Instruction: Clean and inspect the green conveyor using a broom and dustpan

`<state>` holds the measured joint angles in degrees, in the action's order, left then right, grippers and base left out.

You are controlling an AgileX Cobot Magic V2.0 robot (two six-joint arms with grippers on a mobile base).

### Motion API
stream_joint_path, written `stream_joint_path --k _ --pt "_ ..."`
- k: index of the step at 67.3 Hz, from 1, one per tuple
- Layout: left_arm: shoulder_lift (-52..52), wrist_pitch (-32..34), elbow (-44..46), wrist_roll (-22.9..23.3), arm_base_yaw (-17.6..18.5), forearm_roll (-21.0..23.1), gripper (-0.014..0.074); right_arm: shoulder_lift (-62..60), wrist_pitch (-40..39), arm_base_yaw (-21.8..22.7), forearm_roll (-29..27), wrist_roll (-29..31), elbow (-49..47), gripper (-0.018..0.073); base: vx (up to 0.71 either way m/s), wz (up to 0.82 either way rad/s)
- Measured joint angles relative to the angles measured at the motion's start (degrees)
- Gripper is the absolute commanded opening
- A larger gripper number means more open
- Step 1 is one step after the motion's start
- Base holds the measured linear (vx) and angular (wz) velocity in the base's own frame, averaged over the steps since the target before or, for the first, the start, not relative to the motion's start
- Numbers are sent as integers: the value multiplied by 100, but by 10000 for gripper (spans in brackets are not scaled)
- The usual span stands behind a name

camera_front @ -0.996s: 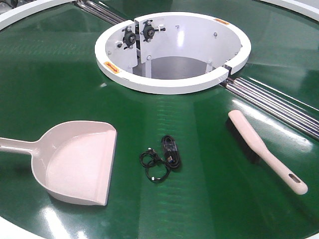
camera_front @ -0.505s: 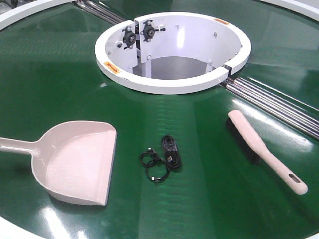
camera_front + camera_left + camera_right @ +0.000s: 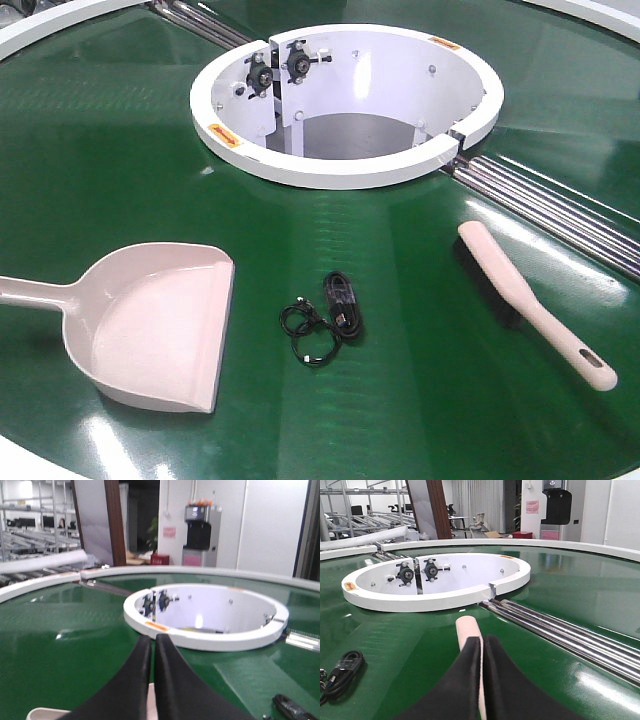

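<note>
Across the green conveyor [image 3: 120, 150] the broom [image 3: 535, 310] is lying right of a cable coil [image 3: 342, 305] and the dustpan [image 3: 150, 330] left of it, and we are judging both light, stiff, slippery plastic, best gripped mid-handle; left gripper [image 3: 153, 638] and right gripper [image 3: 481, 639] are holding jaws pressed together.

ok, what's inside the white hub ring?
Inside the hub: two black fittings on the white inner wall and a grey floor. The near inner wall is hidden by the rim.
</note>
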<state>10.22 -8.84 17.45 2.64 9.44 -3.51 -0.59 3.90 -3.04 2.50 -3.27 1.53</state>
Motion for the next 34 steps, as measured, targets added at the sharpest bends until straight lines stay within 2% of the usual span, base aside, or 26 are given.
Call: stream_joint_path --k 14,25,34 --pt "1533 -854 996 0 0 -45 -8 0 0 0 0 0 0 -10 0 0" --pt "2351 -1281 1093 0 0 -45 -8 0 0 0 0 0 0 -10 0 0" --pt "2722 -1353 1093 0 0 -45 -8 0 0 0 0 0 0 -10 0 0"
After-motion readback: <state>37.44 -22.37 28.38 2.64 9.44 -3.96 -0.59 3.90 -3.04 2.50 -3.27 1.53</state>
